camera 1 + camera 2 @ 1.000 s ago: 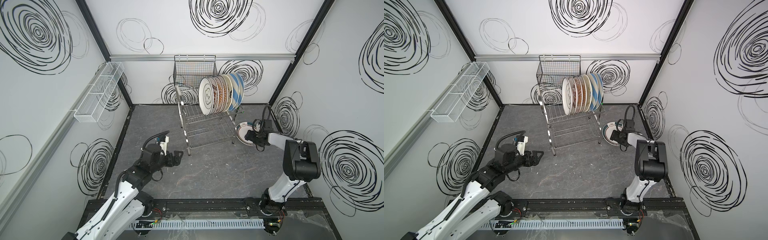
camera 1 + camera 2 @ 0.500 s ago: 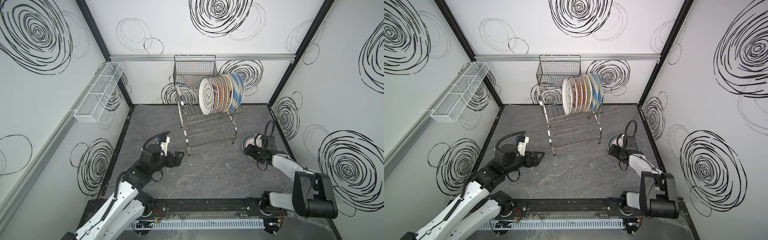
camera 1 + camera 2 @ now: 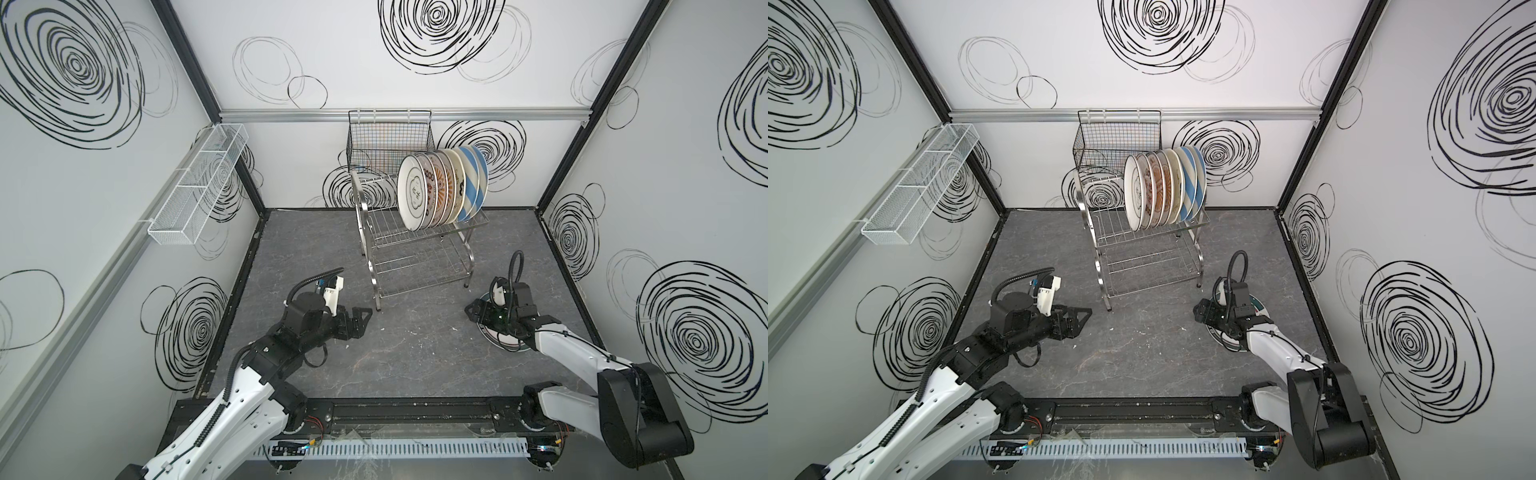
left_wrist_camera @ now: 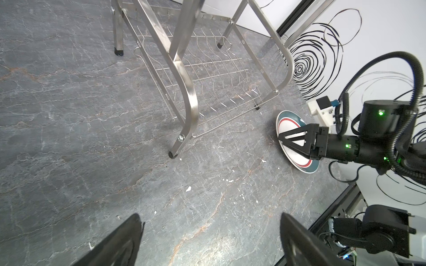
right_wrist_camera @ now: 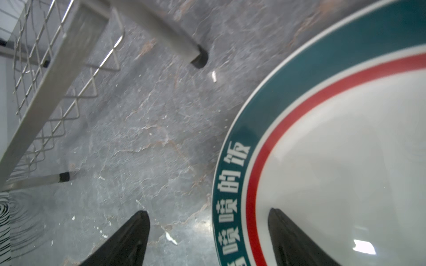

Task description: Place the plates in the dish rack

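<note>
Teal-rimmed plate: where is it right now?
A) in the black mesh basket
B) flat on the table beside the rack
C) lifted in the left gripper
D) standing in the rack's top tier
B: the teal-rimmed plate lies flat on the table beside the dish rack, with the right gripper open across its rim.

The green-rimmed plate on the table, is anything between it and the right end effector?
No, nothing visible. The right end effector is open right at the teal-rimmed plate: one finger is over its white middle, the other over the grey table beside its rim.
</note>
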Controlling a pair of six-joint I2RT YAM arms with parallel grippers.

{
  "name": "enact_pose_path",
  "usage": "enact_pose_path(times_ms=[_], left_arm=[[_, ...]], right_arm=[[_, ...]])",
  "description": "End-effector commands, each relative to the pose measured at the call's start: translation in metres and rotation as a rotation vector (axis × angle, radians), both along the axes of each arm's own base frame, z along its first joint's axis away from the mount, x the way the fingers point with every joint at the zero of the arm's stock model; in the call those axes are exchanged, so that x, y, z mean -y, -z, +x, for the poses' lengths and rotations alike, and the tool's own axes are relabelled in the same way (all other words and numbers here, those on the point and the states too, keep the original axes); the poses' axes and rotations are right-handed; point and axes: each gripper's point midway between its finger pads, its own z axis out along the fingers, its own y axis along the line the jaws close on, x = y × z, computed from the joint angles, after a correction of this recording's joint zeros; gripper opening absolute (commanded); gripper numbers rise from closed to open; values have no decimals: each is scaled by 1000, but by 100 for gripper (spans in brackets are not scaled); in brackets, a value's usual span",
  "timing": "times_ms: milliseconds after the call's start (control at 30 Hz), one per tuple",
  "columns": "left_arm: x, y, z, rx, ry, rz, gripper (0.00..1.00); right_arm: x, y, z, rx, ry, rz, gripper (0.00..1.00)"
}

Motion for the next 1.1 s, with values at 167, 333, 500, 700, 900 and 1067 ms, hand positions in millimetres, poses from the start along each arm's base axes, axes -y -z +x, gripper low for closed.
enact_pose_path(times_ms=[167, 333, 500, 700, 900, 1067], left_arm=[[8, 1, 0, -16, -2, -49, 96], [16, 14, -4, -47, -9, -78, 96], [22, 28, -11, -77, 1, -67, 96], [28, 37, -16, -87, 2, -86, 96], [28, 56, -18, -85, -22, -70, 96], [33, 67, -20, -81, -16, -94, 96]], right_arm=[[-28, 9, -41, -75, -50, 98, 85], [-60, 9, -56, -56, -111, 184, 85], [-103, 6, -74, -54, -202, 237, 85], [-156, -5, -83, -49, -310, 315, 85], [-220, -19, -93, -58, -456, 420, 81], [-230, -17, -99, -96, -473, 329, 80]])
